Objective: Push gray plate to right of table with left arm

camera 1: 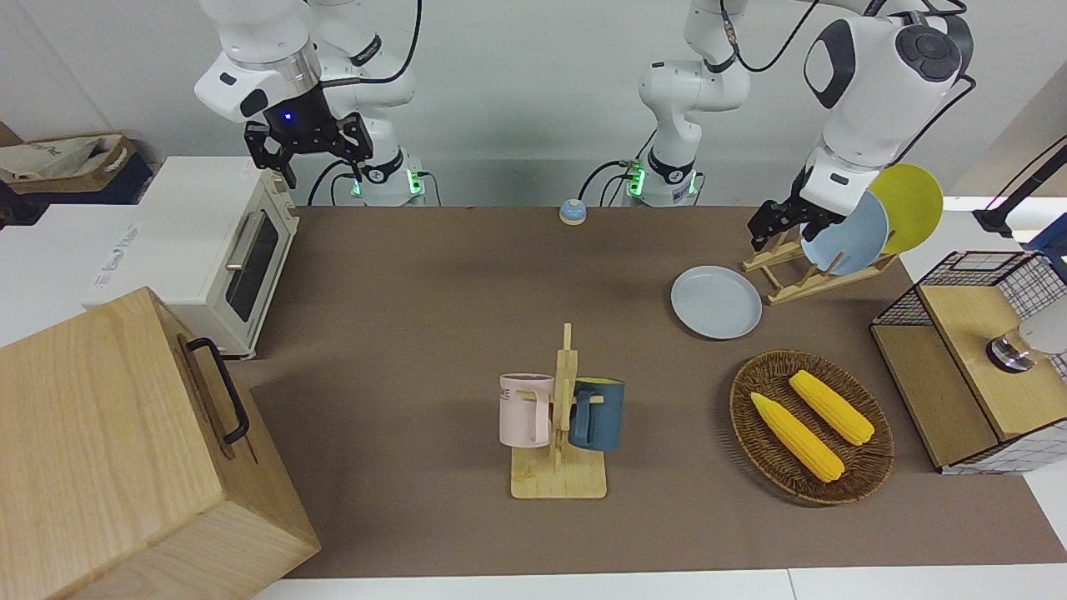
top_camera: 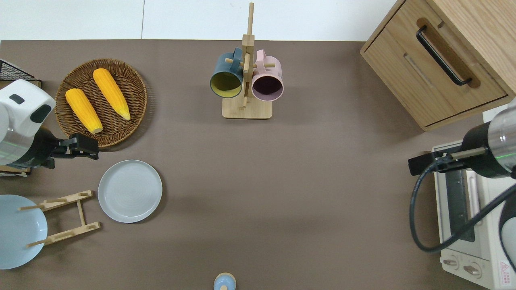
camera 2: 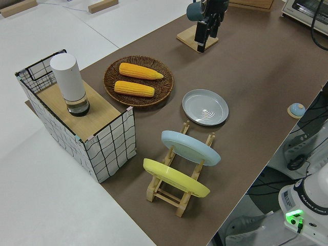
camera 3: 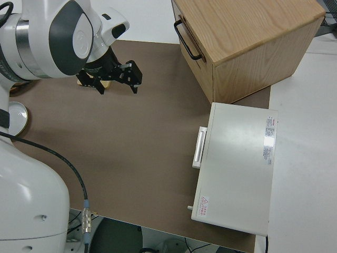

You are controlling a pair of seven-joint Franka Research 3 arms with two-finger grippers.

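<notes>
The gray plate (camera 1: 717, 302) (top_camera: 130, 191) (camera 2: 205, 106) lies flat on the brown table (camera 1: 417, 333) toward the left arm's end, beside a wooden plate rack. My left gripper (top_camera: 82, 147) (camera 1: 771, 225) (camera 2: 205, 32) hangs in the air near the plate rack, well higher than the plate and not touching it. The right arm is parked, and its gripper (camera 1: 325, 171) (camera 3: 117, 88) stands open and holds nothing. A sliver of the plate (camera 3: 18, 118) shows in the right side view.
The plate rack (top_camera: 48, 206) holds a sky-blue plate (camera 1: 846, 233) and a yellow plate (camera 1: 913, 204). The wicker tray (top_camera: 133, 76) carries two corn cobs. A mug tree (top_camera: 246, 80) stands mid-table. A wooden drawer box (camera 1: 108, 450) and toaster oven (camera 1: 225, 250) fill the right arm's end.
</notes>
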